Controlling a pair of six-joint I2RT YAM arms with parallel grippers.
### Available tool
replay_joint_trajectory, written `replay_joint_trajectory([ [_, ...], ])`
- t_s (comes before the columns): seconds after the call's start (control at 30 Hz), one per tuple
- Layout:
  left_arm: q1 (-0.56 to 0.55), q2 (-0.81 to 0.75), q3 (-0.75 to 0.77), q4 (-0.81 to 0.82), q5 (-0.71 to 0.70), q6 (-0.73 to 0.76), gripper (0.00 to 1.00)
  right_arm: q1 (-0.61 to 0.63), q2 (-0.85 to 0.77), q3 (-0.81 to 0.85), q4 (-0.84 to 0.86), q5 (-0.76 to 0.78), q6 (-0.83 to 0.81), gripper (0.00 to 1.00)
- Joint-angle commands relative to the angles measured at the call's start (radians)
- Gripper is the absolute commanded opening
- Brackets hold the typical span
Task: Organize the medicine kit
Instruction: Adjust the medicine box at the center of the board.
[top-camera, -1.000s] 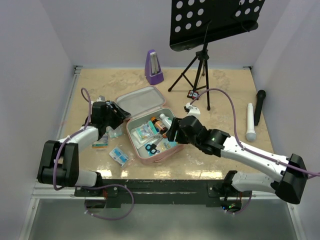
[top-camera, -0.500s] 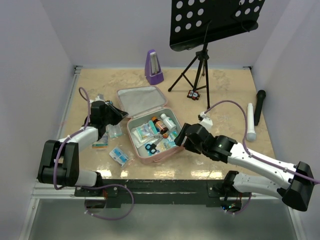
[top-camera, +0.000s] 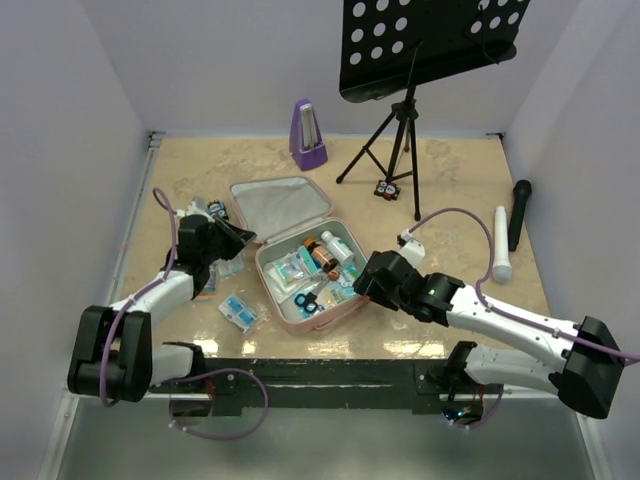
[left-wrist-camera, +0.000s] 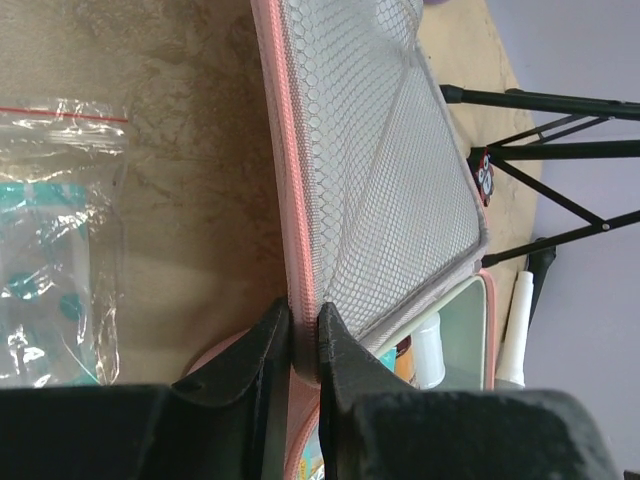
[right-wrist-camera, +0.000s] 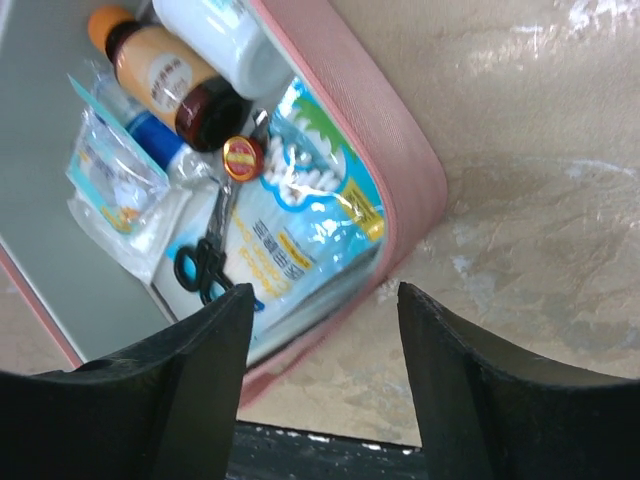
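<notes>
Left gripper (left-wrist-camera: 303, 322) pinches the lid (left-wrist-camera: 390, 190) by its rim, the lid stretching away ahead of it. Right gripper (right-wrist-camera: 320, 295), spread and empty, hangs over the kit (right-wrist-camera: 400, 160) corner just ahead.

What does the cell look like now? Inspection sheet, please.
Surface: beige marbled table, no spills seen.
Job's things: pink medicine kit open; bottles, scissors, packets inside.
Clutter: purple metronome, music stand, white tube, black microphone, blue packet beside the kit.
Grippers: left gripper jaws shut on the lid rim; right gripper open by the kit's right edge.
Cables: purple cable looped on each arm.
Surroundings: plain white walls.
</notes>
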Motion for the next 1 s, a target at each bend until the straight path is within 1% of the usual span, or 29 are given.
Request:
replay_joint_trajectory([
  [0.0,-0.026,-0.105,-0.019,-0.007,0.018,0.021,0.00,-0.066,0.014,-0.005,0.084,0.041,-0.049,0.62],
  [0.07,-0.037,-0.151,-0.028,-0.033,0.003,0.027,0.00,-0.112,0.029,-0.014,0.116,0.020,-0.105,0.56],
  [0.17,-0.060,-0.219,-0.052,-0.058,-0.029,0.023,0.00,-0.168,0.048,-0.023,0.147,-0.003,-0.163,0.51],
  [0.37,-0.095,-0.312,-0.083,-0.110,-0.081,0.023,0.00,-0.187,0.081,0.004,0.159,0.024,-0.226,0.36],
  [0.57,-0.140,-0.334,-0.109,-0.113,-0.118,0.026,0.00,-0.208,0.143,0.057,0.165,0.059,-0.284,0.17],
  [0.67,-0.158,-0.340,-0.115,-0.123,-0.132,0.034,0.00,-0.222,0.175,0.095,0.161,0.095,-0.323,0.01],
  [0.97,-0.163,-0.382,-0.132,-0.141,-0.154,0.049,0.00,-0.294,0.330,0.218,0.180,0.156,-0.468,0.00],
])
